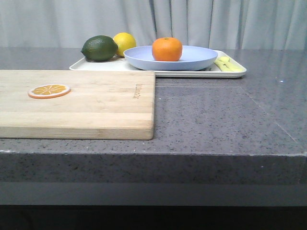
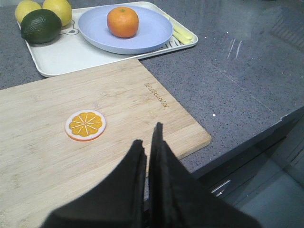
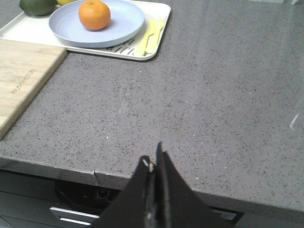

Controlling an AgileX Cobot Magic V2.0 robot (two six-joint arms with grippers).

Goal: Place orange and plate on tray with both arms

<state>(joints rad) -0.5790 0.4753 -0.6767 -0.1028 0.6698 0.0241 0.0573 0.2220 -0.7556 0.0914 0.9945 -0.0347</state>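
Note:
The orange sits on the lavender-blue plate, and the plate rests on the white tray at the back of the counter. All three also show in the left wrist view: orange, plate, tray. They show in the right wrist view too: orange, plate, tray. My left gripper is shut and empty above the front edge of the cutting board. My right gripper is shut and empty above the counter's front edge. Neither gripper shows in the front view.
A wooden cutting board with a flat orange slice lies at front left. A dark green avocado and a yellow lemon sit on the tray's left part. Pale yellow cutlery lies on its right part.

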